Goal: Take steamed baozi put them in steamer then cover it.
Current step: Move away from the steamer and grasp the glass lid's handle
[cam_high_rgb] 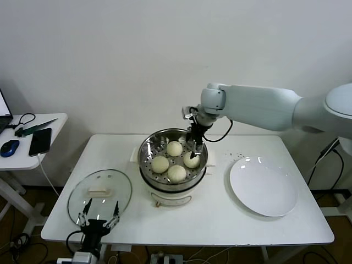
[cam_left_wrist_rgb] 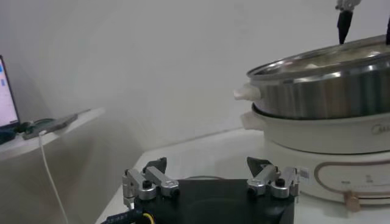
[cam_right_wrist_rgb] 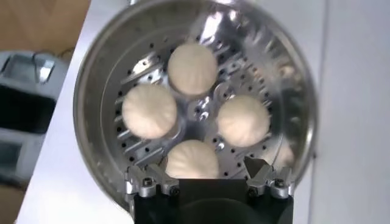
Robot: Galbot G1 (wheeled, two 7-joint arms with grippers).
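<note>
Four steamed baozi (cam_right_wrist_rgb: 192, 68) sit in the steamer (cam_high_rgb: 147, 149), whose base lettering (cam_left_wrist_rgb: 381, 129) is perhaps a brand, unreadable; right gripper (cam_high_rgb: 195, 147) above, jaws spread; left gripper (cam_high_rgb: 99, 218) likewise.

The right arm (cam_high_rgb: 264, 107), upper right of the frame, wears smooth white-grey shells with a black cable looping near its wrist. Both black grippers carry silver finger brackets fastened by dark screws.

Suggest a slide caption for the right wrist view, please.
Open right gripper above four steamed baozi on the steamer tray.
</note>
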